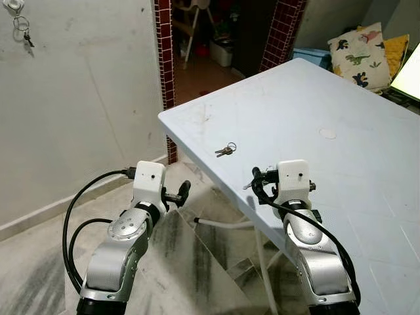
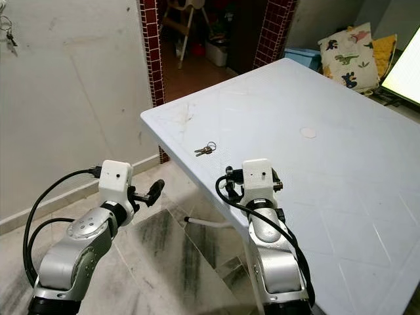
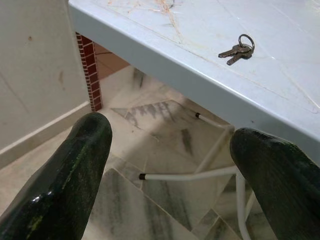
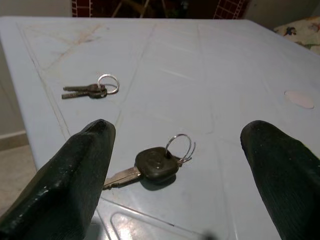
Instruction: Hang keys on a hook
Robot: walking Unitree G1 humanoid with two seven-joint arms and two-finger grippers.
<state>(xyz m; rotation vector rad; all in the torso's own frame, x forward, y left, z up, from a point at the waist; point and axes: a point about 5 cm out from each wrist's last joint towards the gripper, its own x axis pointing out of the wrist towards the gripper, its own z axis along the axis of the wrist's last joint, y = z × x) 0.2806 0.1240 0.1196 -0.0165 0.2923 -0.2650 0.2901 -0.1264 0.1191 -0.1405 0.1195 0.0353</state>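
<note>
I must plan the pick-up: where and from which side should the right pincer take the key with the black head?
Probably by the thick black head of the black-headed key, coming from above. The key lies flat on the table between the open right pincer; its blade is thin and its ring tilts up.

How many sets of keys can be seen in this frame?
3: small keys on ring near the table's edge, black-headed key between the right gripper's fingers, and hanging keys on the wall.
</note>
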